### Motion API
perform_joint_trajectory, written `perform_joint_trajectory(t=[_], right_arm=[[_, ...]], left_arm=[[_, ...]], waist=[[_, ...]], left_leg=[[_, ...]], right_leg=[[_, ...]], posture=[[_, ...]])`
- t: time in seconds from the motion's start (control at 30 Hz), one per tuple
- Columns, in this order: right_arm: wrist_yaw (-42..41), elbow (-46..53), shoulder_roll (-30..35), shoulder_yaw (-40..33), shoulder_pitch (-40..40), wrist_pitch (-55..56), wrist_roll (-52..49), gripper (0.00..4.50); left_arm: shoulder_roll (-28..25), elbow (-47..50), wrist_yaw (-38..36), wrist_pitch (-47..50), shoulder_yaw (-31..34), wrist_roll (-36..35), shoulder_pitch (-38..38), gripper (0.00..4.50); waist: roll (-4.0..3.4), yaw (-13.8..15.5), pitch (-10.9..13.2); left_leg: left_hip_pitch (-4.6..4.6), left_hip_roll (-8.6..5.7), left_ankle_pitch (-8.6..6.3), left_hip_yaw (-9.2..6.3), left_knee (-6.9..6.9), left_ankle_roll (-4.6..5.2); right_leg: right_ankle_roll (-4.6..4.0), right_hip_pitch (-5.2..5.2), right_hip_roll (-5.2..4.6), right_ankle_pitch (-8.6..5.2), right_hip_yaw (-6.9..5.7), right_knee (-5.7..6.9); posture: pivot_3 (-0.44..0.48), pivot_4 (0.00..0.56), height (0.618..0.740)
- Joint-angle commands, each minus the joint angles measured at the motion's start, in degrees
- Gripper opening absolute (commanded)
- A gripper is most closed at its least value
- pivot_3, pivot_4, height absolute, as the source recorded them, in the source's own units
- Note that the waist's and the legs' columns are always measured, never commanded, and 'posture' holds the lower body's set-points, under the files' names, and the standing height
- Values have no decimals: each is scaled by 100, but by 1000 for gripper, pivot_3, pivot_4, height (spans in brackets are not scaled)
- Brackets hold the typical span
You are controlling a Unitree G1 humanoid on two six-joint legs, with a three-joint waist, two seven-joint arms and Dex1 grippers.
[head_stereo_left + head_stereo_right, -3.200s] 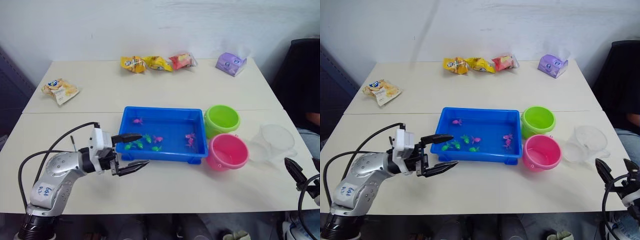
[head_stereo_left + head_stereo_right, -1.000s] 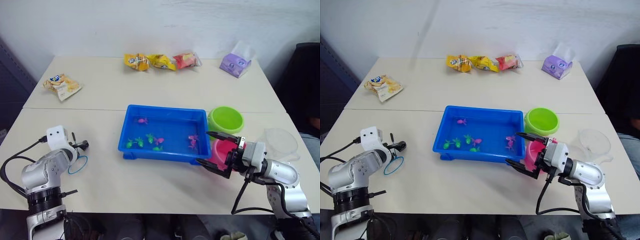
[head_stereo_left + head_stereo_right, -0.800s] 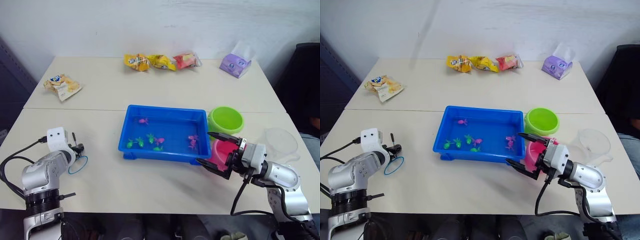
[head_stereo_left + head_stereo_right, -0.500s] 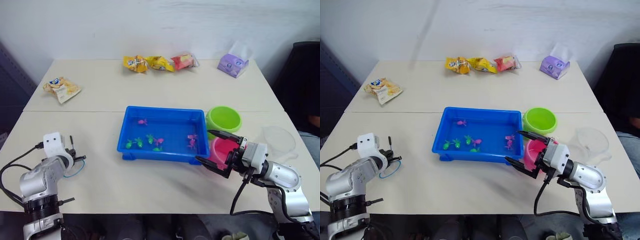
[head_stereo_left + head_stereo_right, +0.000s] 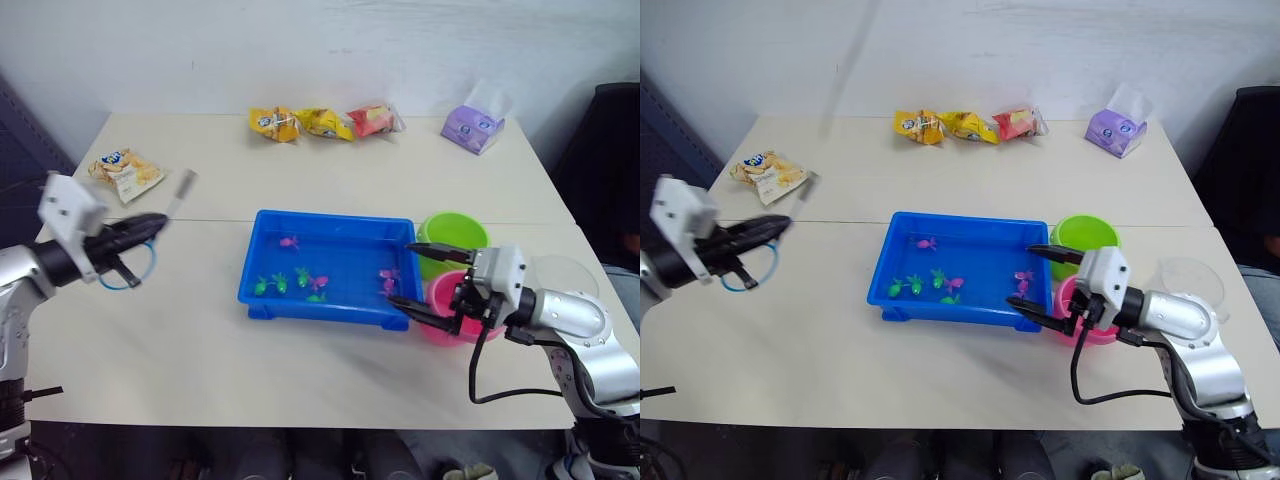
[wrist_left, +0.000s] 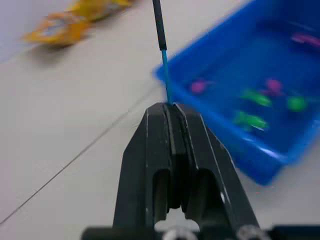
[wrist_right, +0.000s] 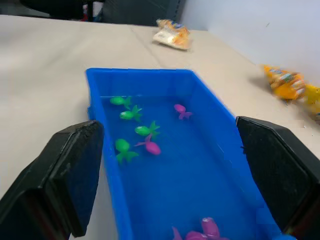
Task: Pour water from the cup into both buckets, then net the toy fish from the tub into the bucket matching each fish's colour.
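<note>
My left gripper (image 5: 150, 224) is raised over the table left of the blue tub (image 5: 262, 262) and is shut on the net's thin stick (image 6: 159, 30). The net's light blue hoop (image 5: 128, 286) hangs under the gripper. Several tiny fish lie in the tub's water, some pink (image 5: 288, 241) and some green (image 5: 262, 287). At the tub's right end my right gripper (image 5: 404, 274) stands open, with nothing between its fingers (image 7: 75, 170). Just behind it are the lime green bucket (image 5: 462, 231) and the pink bucket (image 5: 440, 322). The clear cup (image 5: 568, 274) stands at the far right.
A biscuit packet (image 5: 124, 168) lies at the table's far left. Two yellow snack bags (image 5: 276, 122), a red one (image 5: 372, 118) and a purple tissue pack (image 5: 474, 126) line the far edge. A seam (image 5: 210, 220) crosses the table behind the tub.
My left gripper shut on the net's stick and lifted it off the table. The right gripper edged closer to the tub's right end, still open.
</note>
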State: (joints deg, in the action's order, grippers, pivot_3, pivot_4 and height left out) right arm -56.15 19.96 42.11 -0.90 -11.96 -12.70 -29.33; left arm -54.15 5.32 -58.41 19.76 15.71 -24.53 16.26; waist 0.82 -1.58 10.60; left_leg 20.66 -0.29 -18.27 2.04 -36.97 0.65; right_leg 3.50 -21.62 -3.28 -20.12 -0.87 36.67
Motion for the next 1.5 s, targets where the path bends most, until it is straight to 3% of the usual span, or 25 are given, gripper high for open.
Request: perform_joint_trajectory(t=[0.03,0.1,0.17,0.37,0.57,0.7,1.07,1.17,1.4,1.5], right_arm=[[-60,647,678,283,-392,-1860,-630,4500],[-175,767,831,429,-582,-2009,-574,4500],[189,668,566,465,-988,-2210,-551,4500],[395,650,-15,974,-2013,-3563,-1022,4500],[531,718,-339,1170,-2193,-3807,-979,4500],[604,772,-466,1108,-2176,-3968,-1082,4500],[980,667,-779,964,-2266,-4327,-1268,4500],[1010,639,-825,1004,-2287,-4338,-1233,3586],[1020,572,-879,1067,-2296,-4303,-1146,68],[993,535,-877,1091,-2279,-4217,-1070,21]], left_arm=[[-368,323,-1128,-652,-969,348,502,77],[-385,322,-1477,-924,-1418,545,829,77],[-359,313,-1917,-1276,-1961,842,1173,77],[591,53,-2176,-1643,-2828,1075,2121,77],[1099,-97,-1976,-1465,-2789,973,2360,77],[1214,-204,-1856,-1572,-2771,1084,2397,77],[1306,-181,-1733,-1406,-2793,1082,2355,77],[1310,-167,-1721,-1367,-2797,1079,2339,0],[1336,-131,-1671,-1312,-2813,1094,2332,0],[1349,-92,-1631,-1288,-2798,1084,2306,0]], waist=[[-3,2,2],[-1,5,1],[0,-9,0],[1,8,2],[1,4,2],[1,6,2],[1,6,2],[1,4,2],[0,5,2],[0,4,2]], left_leg=[[11,0,0,-3,-1,0],[60,0,4,-8,-14,7],[76,0,5,-8,-18,9],[94,-1,29,1,-37,17],[111,-1,25,1,-63,25],[150,-1,23,-12,-107,30],[152,-2,23,-13,-117,33],[151,-2,23,-14,-117,33],[151,-2,23,-13,-117,33],[152,-2,23,-14,-118,33]], right_leg=[[0,-8,0,0,-4,-2],[0,-49,-1,0,-9,7],[1,-67,0,0,-10,17],[5,-87,5,3,-10,45],[10,-93,4,5,-10,80],[18,-111,3,10,-20,94],[22,-110,3,12,-20,99],[22,-110,3,12,-20,100],[22,-110,3,12,-20,102],[22,-110,3,12,-20,103]], posture=[[0,150,740],[0,150,740],[0,150,740],[0,150,740],[0,150,740],[0,150,740],[0,150,740],[0,150,740],[0,150,740],[0,150,740]])
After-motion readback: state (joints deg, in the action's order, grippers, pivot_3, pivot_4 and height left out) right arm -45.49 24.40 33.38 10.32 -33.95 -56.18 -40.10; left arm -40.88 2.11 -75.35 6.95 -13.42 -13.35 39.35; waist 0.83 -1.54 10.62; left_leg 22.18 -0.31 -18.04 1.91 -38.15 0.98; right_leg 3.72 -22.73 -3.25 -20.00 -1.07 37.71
